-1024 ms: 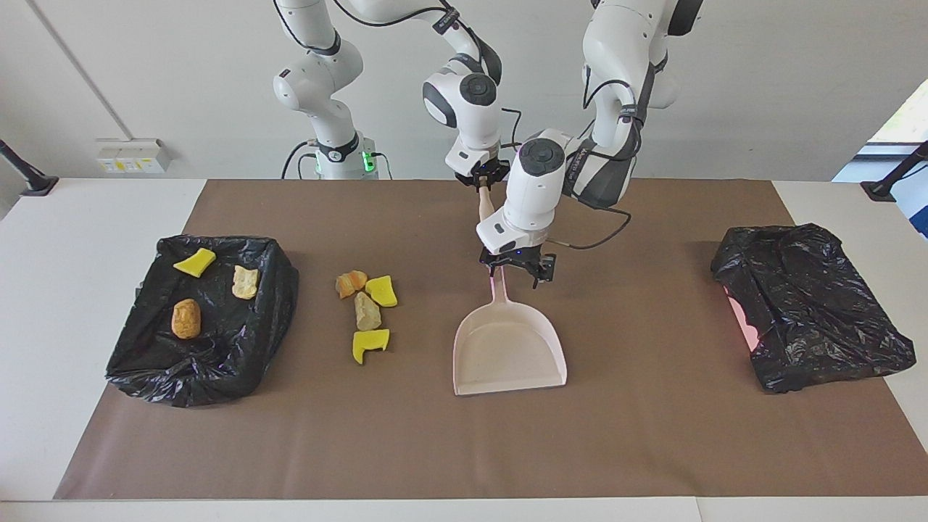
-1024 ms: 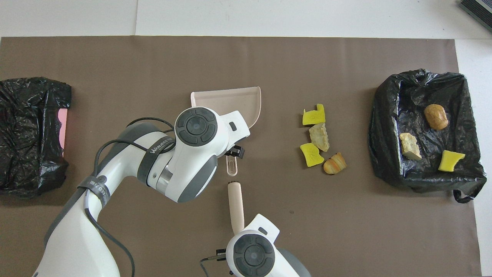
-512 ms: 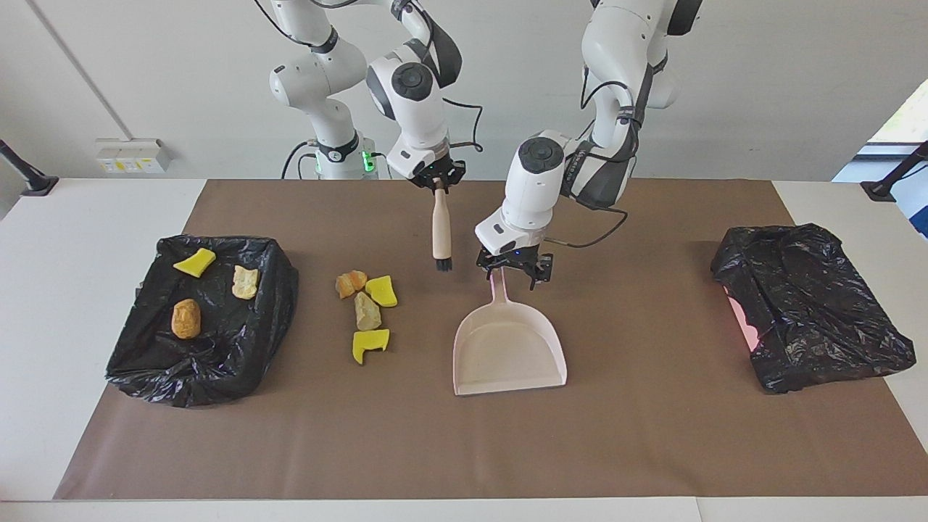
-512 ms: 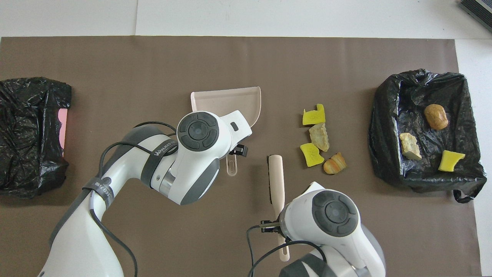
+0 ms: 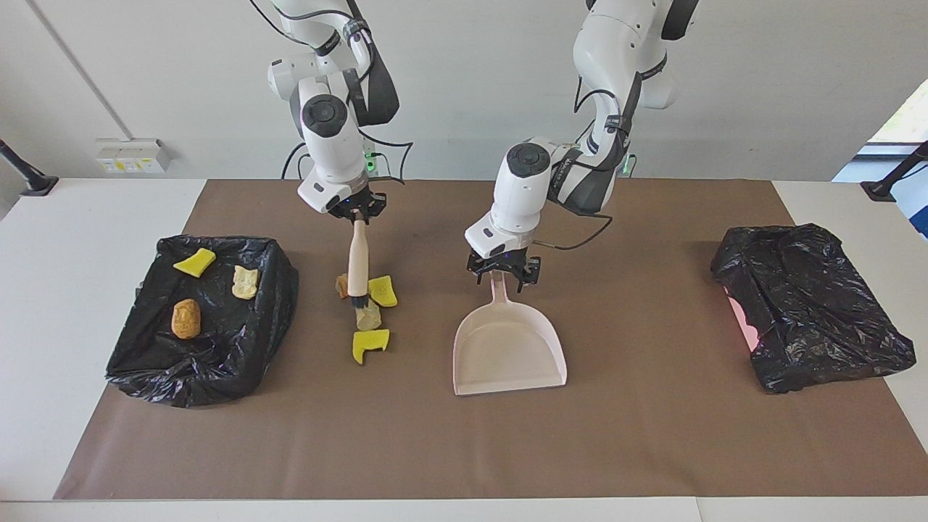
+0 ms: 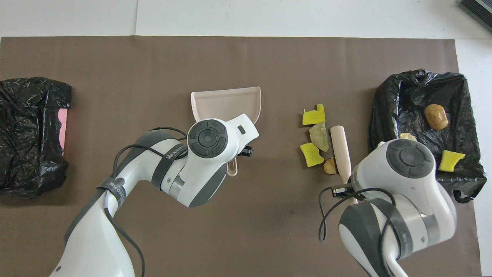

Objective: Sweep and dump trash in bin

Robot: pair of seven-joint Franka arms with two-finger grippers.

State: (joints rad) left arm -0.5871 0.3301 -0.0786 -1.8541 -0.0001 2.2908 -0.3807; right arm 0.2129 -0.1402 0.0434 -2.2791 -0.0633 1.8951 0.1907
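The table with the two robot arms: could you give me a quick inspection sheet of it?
Surface: brown mat on a white table.
Job's things: four trash pieces loose on the mat; three more in the open black-lined bin; dustpan flat on the mat.
Clutter: bagged box toward the left arm's end.
Grippers: right gripper shut on the brush, nearly level by the loose pieces; left gripper at the dustpan's handle.
Cables: black cables loop off both wrists.
Surroundings: white wall, socket box.
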